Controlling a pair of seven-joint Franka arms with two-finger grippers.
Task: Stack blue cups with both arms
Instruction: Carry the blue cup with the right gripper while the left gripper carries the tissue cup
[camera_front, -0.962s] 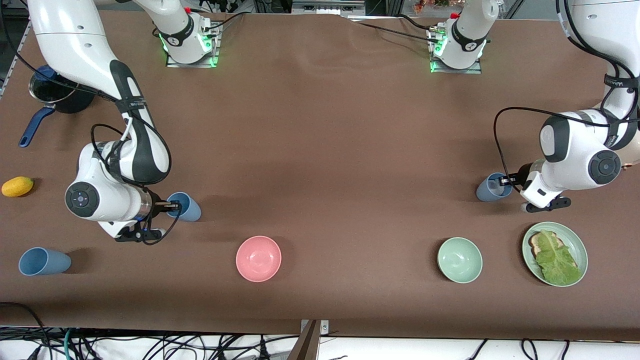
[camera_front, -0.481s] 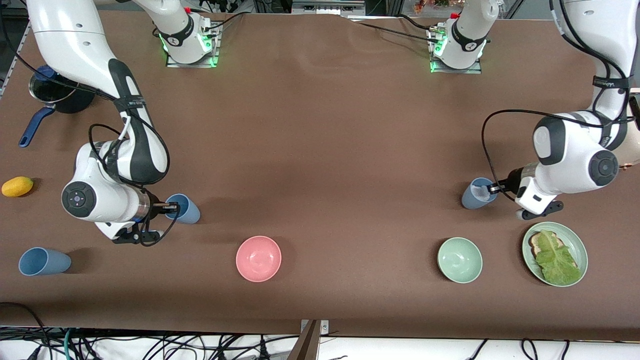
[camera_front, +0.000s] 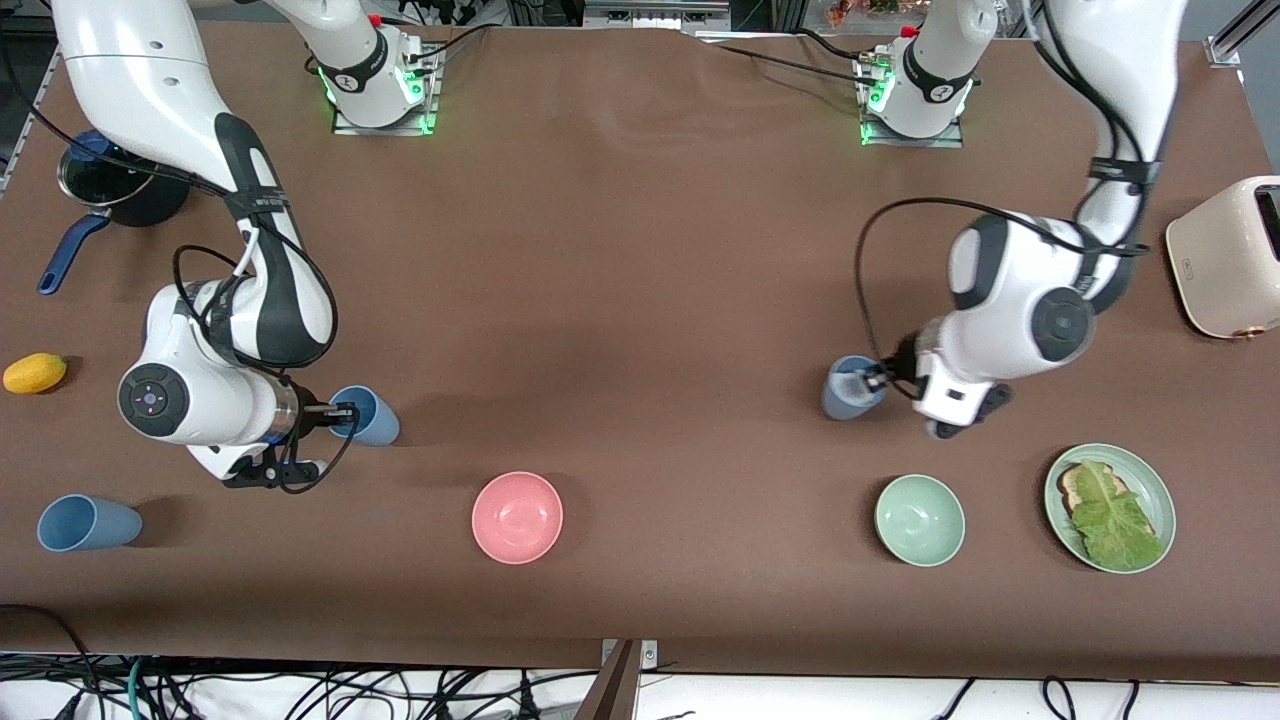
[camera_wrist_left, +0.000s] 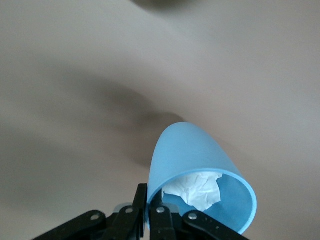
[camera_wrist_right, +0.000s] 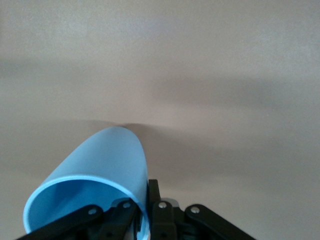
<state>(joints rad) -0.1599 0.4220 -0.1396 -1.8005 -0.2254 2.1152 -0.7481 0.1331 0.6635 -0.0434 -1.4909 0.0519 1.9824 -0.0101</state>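
While the right gripper (camera_front: 335, 412) pinches the rim of a sky-blue cup (camera_front: 368, 415) toward the right arm's end of the surface (camera_front: 640, 300), its jaws are nearly closed, one finger inside the rim and one outside, as the right wrist view shows (camera_wrist_right: 145, 212). That cup (camera_wrist_right: 95, 180) looks tilted, its mouth toward the gripper; whether it touches the surface I cannot tell. The left gripper (camera_front: 880, 378) grips a duller blue cup (camera_front: 850, 388) the same way over the surface toward the left arm's end, jaws clamped on the rim (camera_wrist_left: 147, 212); a crumpled white patch (camera_wrist_left: 195, 190) sits inside this cup (camera_wrist_left: 200, 170). A third blue cup (camera_front: 85, 523) stands upright near the right arm's end, nearer the camera than the right gripper. A pink bowl (camera_front: 517, 517), a green bowl (camera_front: 919, 520) and a plate (camera_front: 1160, 495) stand nearer the camera.
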